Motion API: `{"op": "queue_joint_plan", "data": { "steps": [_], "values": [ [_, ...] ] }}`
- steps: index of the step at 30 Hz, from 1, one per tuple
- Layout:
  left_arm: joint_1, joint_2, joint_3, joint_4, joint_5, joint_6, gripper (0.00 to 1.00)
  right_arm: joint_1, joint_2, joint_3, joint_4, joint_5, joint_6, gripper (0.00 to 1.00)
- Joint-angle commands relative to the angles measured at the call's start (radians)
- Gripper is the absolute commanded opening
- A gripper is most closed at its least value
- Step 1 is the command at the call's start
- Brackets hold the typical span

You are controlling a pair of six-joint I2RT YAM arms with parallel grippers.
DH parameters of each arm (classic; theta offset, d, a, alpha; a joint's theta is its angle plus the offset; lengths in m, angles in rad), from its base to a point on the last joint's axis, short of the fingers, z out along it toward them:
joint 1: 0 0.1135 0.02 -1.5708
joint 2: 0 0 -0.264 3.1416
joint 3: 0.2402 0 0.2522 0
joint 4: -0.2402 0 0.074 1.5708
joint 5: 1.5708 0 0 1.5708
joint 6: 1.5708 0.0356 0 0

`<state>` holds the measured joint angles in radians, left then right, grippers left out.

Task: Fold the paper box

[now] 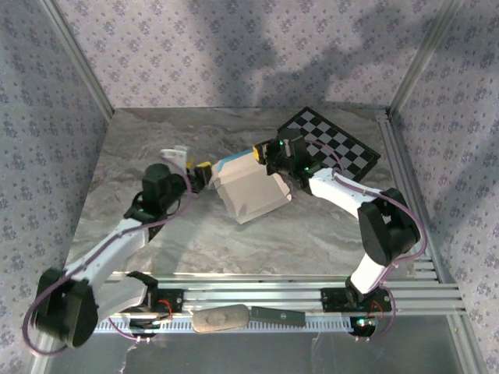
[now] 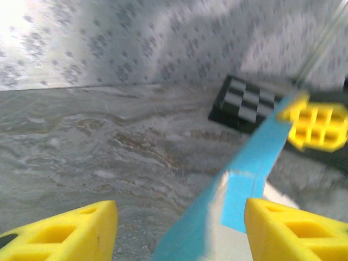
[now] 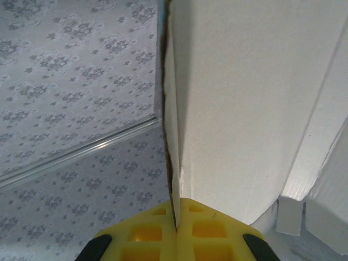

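While the right claw (image 3: 175, 211) pinches a white edge of the paper box (image 1: 251, 193) tight, the left claw (image 2: 179, 217) gapes wide, a turquoise flap loose between its jaws.

A black-and-white checkerboard (image 1: 343, 144) lies flat on a grey marbled tabletop (image 1: 195, 234). Floral-patterned walls (image 1: 234, 47) rise just behind the checkerboard. Well apart from the checkerboard, at the opposite, near edge, run aluminium rails (image 1: 257, 290). On them lie a beige oblong object (image 1: 220, 318) and a dark strip (image 1: 277, 315).
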<state>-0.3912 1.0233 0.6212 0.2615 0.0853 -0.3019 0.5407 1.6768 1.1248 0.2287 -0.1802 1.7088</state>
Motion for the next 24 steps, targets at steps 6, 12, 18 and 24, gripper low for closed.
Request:
{"op": "queue_joint_plan", "data": {
  "steps": [6,12,18,24],
  "values": [
    [0.016,0.069,0.292,-0.409,0.202,-0.697,0.49,-0.011,-0.020,-0.012,0.063,0.008,-0.045,0.00],
    [-0.062,0.232,0.445,-0.546,0.196,-0.852,0.50,-0.009,-0.029,-0.028,0.078,0.008,-0.046,0.00],
    [-0.071,0.328,0.487,-0.518,0.185,-0.881,0.50,-0.012,-0.036,-0.031,0.074,0.003,-0.046,0.00],
    [-0.072,0.368,0.483,-0.465,0.205,-0.900,0.50,-0.014,-0.037,-0.037,0.081,-0.005,-0.042,0.00]
  ]
}}
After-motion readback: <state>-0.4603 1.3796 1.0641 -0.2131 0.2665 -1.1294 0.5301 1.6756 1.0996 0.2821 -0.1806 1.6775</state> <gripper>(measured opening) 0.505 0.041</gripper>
